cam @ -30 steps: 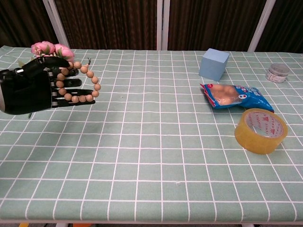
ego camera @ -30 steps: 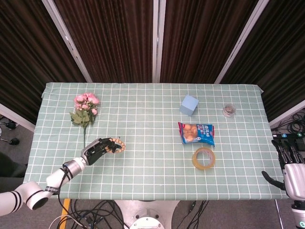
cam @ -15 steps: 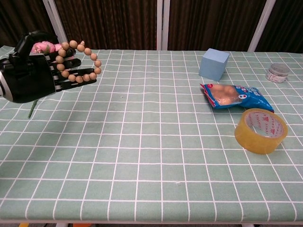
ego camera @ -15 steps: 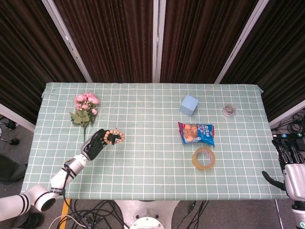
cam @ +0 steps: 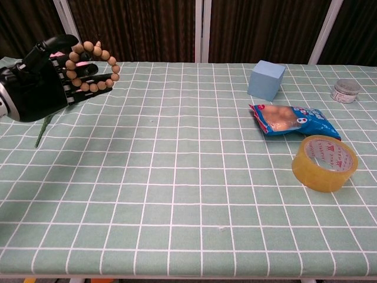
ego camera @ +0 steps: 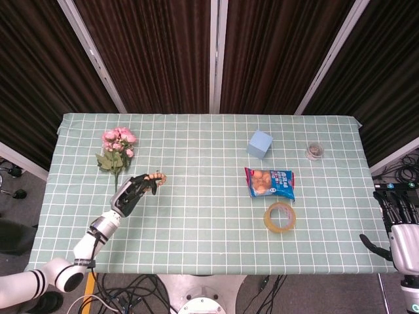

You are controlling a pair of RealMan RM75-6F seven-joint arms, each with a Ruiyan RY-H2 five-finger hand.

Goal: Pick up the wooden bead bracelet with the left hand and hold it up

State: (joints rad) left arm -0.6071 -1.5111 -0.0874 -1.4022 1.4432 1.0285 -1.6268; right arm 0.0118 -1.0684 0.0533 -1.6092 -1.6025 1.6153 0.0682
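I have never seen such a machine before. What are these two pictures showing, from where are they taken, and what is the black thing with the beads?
This is a two-armed robot at a table, steered by a person. Each arm ends in a mechanical hand with fingers.

The head view looks down from above on the table, which has a green checked cloth. The chest view looks across it from low at the front.

The black thing is the robot's left hand. It holds a wooden bead bracelet, looped around its fingers and lifted off the cloth. The right hand shows only in the head view, off the table's right edge, holding nothing.

On the cloth lie pink flowers, a blue cube, a blue snack bag, a roll of tape and a small round container.
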